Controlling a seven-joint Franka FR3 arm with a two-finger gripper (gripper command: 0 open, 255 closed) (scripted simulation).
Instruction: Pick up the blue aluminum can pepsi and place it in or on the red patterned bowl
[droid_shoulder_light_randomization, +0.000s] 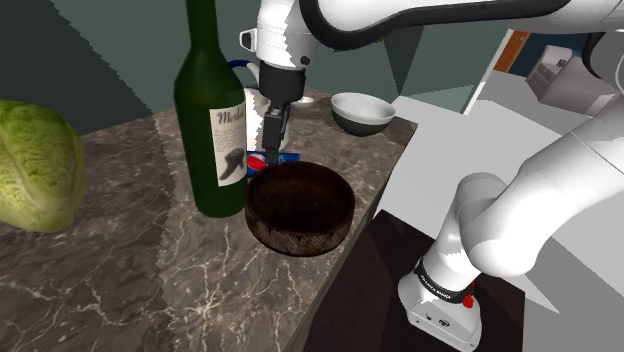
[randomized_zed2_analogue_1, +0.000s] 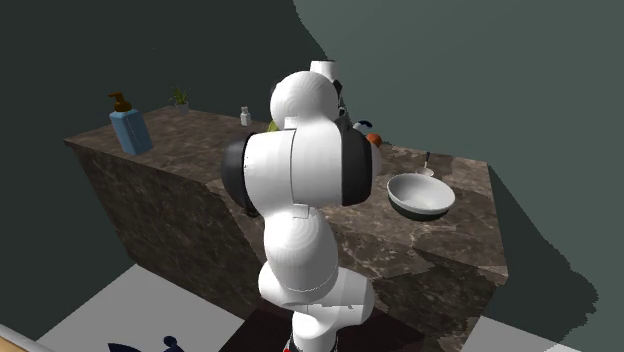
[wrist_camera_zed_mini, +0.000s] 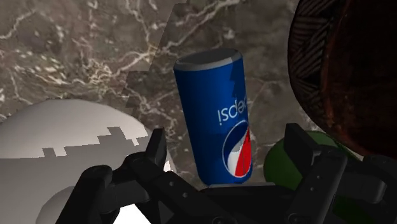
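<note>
While my gripper (wrist_camera_zed_mini: 226, 145) straddles the blue Pepsi can (wrist_camera_zed_mini: 215, 108), fingers apart and clear of it, the can sits just beside the dark bowl (droid_shoulder_light_randomization: 297, 238); closing off-centre could shove it against the bowl's wall, spoiling my grasp.

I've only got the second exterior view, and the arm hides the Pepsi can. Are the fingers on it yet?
Observer: Not yet. In the wrist view the blue can sits between the open fingers, a gap on each side.
Operator: Where's the bowl?
Observer: The dark brown bowl is right beside the can, toward the shoulder view's lower right.
Operator: Anything crowding it?
Observer: A green wine bottle stands close on the can's other side.
</note>
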